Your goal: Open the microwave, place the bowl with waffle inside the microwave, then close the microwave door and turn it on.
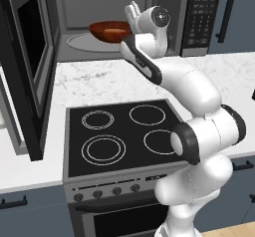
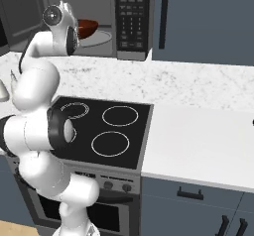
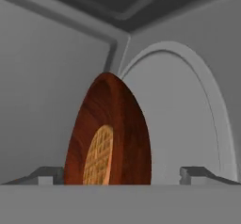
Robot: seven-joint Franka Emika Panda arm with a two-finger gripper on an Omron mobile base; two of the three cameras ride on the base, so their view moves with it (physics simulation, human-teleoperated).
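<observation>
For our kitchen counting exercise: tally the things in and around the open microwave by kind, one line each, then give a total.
Black and grey box microwave: 1
Glossy reddish-brown round bowl: 1
Golden-tan gridded waffle: 1
Round glass turntable: 1
White rings on the black stove: 4
Total: 8

This is a home kitchen, rendered rather than filmed. A black four-ring stove (image 1: 119, 136) with a row of knobs and an oven door below sits let into a white marbled counter (image 2: 198, 141), with blue-grey cabinets (image 2: 198, 22) carrying dark bar handles above and beneath it. On the wall above the stove hangs a microwave (image 1: 124, 17) with a black button keypad (image 2: 132, 14), its microwave door (image 1: 30, 66) swung open on a grey cavity holding a round turntable (image 1: 87, 43).
</observation>
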